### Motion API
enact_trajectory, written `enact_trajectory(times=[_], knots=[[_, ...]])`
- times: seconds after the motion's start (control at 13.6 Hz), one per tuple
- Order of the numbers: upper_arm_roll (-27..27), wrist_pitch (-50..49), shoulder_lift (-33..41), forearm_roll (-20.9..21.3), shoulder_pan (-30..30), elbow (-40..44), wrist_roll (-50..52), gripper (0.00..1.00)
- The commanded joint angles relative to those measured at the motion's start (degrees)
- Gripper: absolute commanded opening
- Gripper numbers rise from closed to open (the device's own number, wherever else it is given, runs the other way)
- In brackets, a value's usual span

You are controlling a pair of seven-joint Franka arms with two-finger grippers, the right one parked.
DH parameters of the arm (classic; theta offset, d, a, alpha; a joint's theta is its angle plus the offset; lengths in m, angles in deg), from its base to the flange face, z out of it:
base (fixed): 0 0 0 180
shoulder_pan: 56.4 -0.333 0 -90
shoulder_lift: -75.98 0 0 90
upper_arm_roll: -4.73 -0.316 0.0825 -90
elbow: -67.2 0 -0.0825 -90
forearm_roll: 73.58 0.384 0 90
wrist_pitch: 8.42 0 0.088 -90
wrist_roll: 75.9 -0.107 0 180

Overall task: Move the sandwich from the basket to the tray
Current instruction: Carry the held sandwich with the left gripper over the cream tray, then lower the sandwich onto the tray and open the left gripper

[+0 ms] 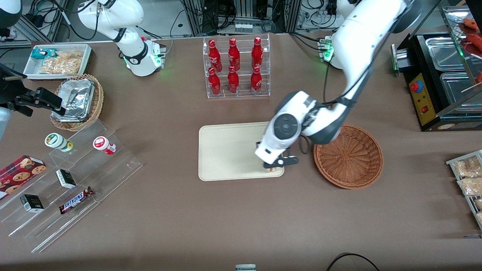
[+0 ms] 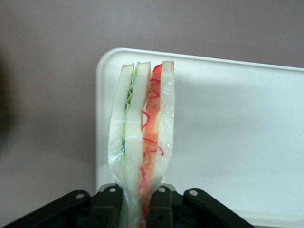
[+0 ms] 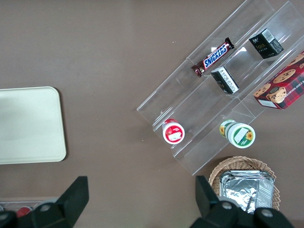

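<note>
Cream tray (image 1: 226,150): sandwich (image 2: 142,137) upright over its corner nearest basket (image 1: 350,158), clenched in pincer (image 2: 141,206); wicker basket beside tray on surface, w/o contents

Left arm bent low and forward, claw (image 1: 274,168) pointing down — fingers (image 2: 160,205) apparently clamped, nearly together

A brown counter (image 1: 173,210) carries the cream tray (image 1: 226,150) at frame centre, the empty reddish wicker basket (image 1: 354,158) just beside it, a bottle rack (image 1: 237,67) above, and clear stepped shelves (image 1: 71,188) at lower left. The hand (image 1: 274,167) hovers over the tray's corner.
</note>
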Motion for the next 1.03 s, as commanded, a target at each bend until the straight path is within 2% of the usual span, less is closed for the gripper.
enact_trajectory(times=[0.0, 0.29, 0.66, 0.81, 0.88, 0.95], knots=[[-0.3, -1.2, -6.7, 4.5, 5.8, 9.1, 7.7, 0.0], [-0.4, 0.4, -9.6, 10.1, 11.5, 11.3, 13.6, 0.0], [-0.4, 0.6, -11.7, 10.1, 13.1, 12.6, 14.0, 0.0], [-0.3, 1.9, -11.8, 10.1, 13.1, 12.3, 13.9, 0.04], [-0.3, 2.1, -11.8, 10.0, 13.1, 12.1, 13.9, 0.09], [-0.3, 2.1, -11.9, 9.9, 13.1, 11.9, 14.0, 0.46]])
